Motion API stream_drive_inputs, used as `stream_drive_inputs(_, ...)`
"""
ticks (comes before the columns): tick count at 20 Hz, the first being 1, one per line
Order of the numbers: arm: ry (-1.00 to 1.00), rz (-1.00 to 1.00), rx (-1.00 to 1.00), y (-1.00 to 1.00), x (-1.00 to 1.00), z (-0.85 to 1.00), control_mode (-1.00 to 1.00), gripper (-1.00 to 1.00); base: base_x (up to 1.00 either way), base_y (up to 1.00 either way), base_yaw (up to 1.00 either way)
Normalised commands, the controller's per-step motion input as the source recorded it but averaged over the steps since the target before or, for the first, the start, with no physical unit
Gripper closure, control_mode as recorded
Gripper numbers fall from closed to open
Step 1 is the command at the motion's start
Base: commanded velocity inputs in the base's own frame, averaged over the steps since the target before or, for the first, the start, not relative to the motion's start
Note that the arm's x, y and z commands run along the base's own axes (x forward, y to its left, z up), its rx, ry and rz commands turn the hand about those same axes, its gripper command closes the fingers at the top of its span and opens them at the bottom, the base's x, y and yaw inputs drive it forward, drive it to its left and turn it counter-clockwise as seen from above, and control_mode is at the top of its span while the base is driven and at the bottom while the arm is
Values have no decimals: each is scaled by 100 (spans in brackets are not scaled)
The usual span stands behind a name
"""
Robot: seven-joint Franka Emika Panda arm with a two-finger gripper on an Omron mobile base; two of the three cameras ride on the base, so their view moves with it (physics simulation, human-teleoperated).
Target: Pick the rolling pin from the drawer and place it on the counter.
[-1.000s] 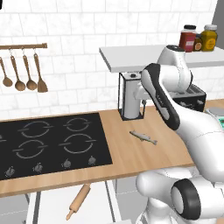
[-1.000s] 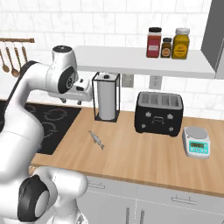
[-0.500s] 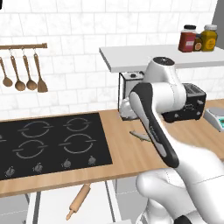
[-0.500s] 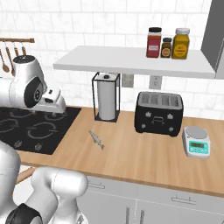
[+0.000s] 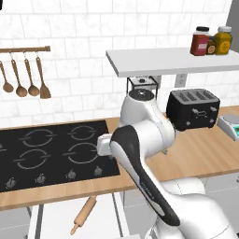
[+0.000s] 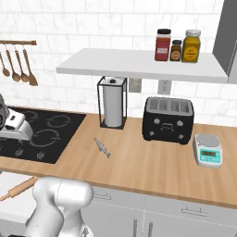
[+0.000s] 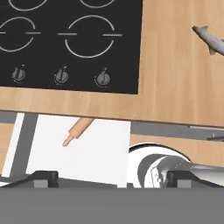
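The rolling pin (image 5: 83, 215) is a light tan cylinder lying slantwise in the open white drawer (image 5: 53, 223), below the counter's front edge. In the hand view, the rolling pin (image 7: 77, 130) shows one knobbed handle, while its other end is hidden under the counter (image 7: 183, 83). The rolling pin (image 6: 18, 189) also lies low at the left of the right base view. My gripper (image 5: 104, 150) hangs over the cooktop's front right corner, above the drawer (image 7: 87, 153). The gripper (image 7: 111, 179) is open, its fingertips far apart with nothing between them.
A black cooktop (image 5: 51, 151) is set into the wooden counter (image 6: 152, 166). A small grey fish (image 6: 102, 147) lies on the wood. Further right are a paper towel holder (image 6: 112, 102), a black toaster (image 6: 167, 119) and a scale (image 6: 208, 150). Wooden spoons (image 5: 25, 74) hang on the wall.
The arm has swung left and down, from in front of the paper towel holder to over the cooktop's front right corner. The rolling pin and the fish have not moved.
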Motion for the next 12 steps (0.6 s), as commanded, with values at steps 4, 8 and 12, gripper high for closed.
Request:
stream_drive_inputs(4, 12, 0, 0, 80, -64, -62, -100, -100, 0, 0, 0)
stream_drive_inputs(8, 16, 0, 1, 54, -48, -69, -100, -100, 0, 0, 0)
stream_drive_inputs(12, 16, 0, 0, 30, -30, -71, -100, -100, 0, 0, 0)
